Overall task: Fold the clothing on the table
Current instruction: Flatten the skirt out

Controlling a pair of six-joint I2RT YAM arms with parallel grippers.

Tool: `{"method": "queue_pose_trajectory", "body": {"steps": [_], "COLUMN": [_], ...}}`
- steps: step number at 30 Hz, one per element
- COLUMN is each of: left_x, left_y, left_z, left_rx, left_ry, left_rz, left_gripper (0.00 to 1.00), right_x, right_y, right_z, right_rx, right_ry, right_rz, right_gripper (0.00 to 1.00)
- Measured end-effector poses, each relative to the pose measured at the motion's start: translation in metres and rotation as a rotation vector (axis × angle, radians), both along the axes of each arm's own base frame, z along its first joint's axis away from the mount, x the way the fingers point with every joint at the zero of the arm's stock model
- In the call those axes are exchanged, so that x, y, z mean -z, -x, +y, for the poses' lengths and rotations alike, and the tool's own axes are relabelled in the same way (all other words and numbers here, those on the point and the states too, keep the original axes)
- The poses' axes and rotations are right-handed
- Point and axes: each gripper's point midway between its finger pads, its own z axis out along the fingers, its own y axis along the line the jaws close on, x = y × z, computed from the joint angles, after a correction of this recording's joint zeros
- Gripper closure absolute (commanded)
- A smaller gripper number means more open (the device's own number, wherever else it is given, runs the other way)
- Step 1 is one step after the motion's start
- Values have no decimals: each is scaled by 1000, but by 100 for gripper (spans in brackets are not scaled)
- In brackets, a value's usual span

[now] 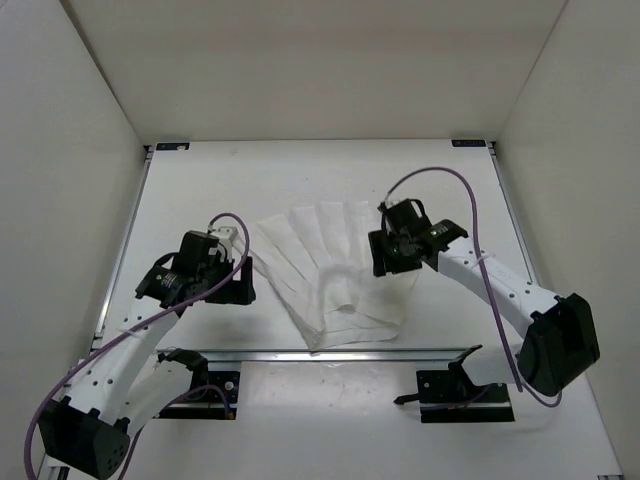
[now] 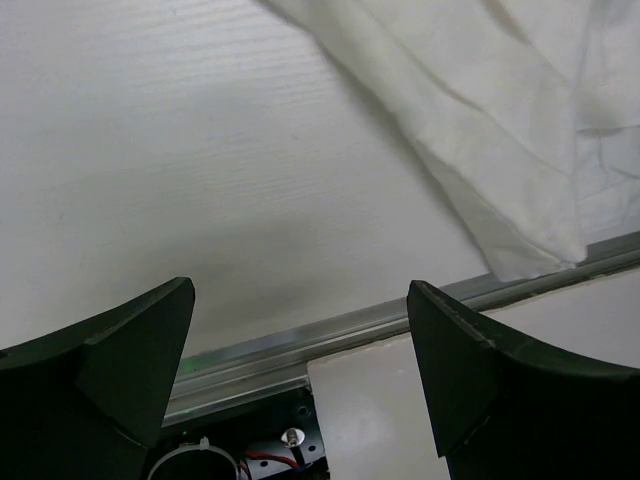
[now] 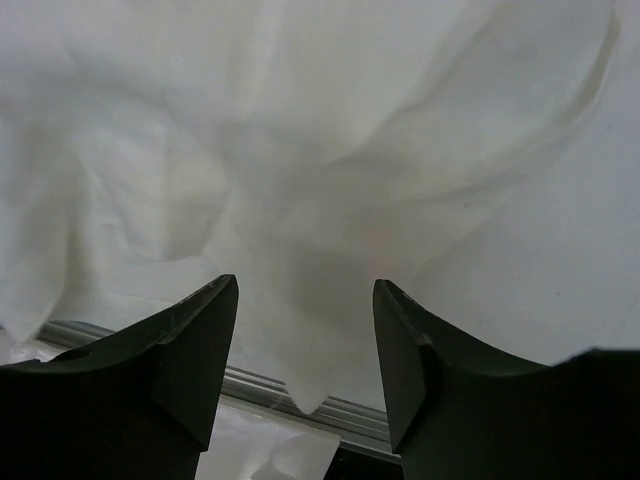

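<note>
The clothing (image 1: 330, 270) is a thin white garment with straight crease lines, lying rumpled and partly fanned out on the table (image 1: 200, 190), its lower corner at the front rail. My left gripper (image 1: 243, 287) hovers just left of the garment, open, with nothing between its fingers. In the left wrist view the left gripper (image 2: 300, 288) frames bare table and rail, and the clothing (image 2: 480, 120) lies up to the right. My right gripper (image 1: 385, 262) is over the garment's right edge. In the right wrist view the right gripper (image 3: 305, 283) stands open above bunched clothing (image 3: 300, 150).
A metal rail (image 1: 330, 353) runs along the table's front edge, with both arm bases (image 1: 455, 390) bolted just beyond it. White walls enclose the table at the left, back and right. Black marks (image 1: 172, 146) sit at the far corners.
</note>
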Motion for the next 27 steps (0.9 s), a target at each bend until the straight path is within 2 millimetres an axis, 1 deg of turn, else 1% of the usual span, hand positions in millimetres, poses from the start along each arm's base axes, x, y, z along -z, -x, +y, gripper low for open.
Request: {"method": "queue_pose_trajectory", "body": {"steps": [2, 3, 4, 5, 6, 7, 8, 9, 10, 11, 12, 14, 15, 16, 17, 19, 22, 24, 25, 27], "left_x": [13, 16, 15, 11, 6, -2, -9, -17, -24, -27, -27, -18, -9, 4, 13, 24, 28, 28, 29, 34], "left_y": [6, 9, 9, 8, 7, 7, 6, 6, 4, 4, 3, 7, 10, 16, 20, 25, 22, 19, 18, 17], "left_z": [5, 8, 9, 8, 6, 3, 0, -5, -13, -19, -30, -52, -63, -75, -82, -93, -108, -118, -123, -132], "left_rx": [-20, -34, -39, -39, -37, -30, -29, -22, -10, 5, 22, 51, 66, 77, 83, 78, 67, 60, 58, 54], "left_ry": [-1, -5, 0, 16, 40, 66, 97, 134, 184, 212, 258, 327, 350, 366, 374, 388, 419, 443, 453, 462], "left_rz": [38, 54, 48, 28, 4, -30, -64, -95, -124, -134, -135, -87, -53, 5, 47, 105, 135, 142, 146, 169], "left_gripper": [1, 5, 12, 46, 67, 91, 100, 98, 84, 42, 35, 27, 26, 22, 22, 21, 22, 22, 23, 22], "right_x": [23, 34, 38, 39, 37, 32, 28, 24, 21, 19, 20, 28, 33, 41, 46, 56, 64, 64, 64, 62], "right_y": [17, 28, 34, 38, 40, 42, 41, 40, 40, 40, 42, 49, 54, 61, 67, 79, 90, 92, 91, 89], "right_z": [-17, -28, -35, -42, -47, -52, -55, -59, -61, -62, -61, -59, -58, -56, -55, -51, -46, -43, -41, -38], "right_rx": [29, 52, 66, 89, 107, 127, 140, 155, 164, 167, 164, 157, 157, 153, 152, 150, 151, 151, 150, 150], "right_ry": [15, 18, 12, -4, -24, -47, -64, -80, -91, -100, -104, -112, -113, -116, -122, -132, -158, -176, -185, -203], "right_rz": [58, 86, 99, 97, 86, 69, 54, 35, 20, 12, 14, 42, 59, 89, 112, 153, 192, 202, 200, 195], "right_gripper": [46, 46, 46, 46, 46, 46, 46, 46, 45, 45, 45, 44, 44, 43, 43, 43, 40, 39, 40, 39]}}
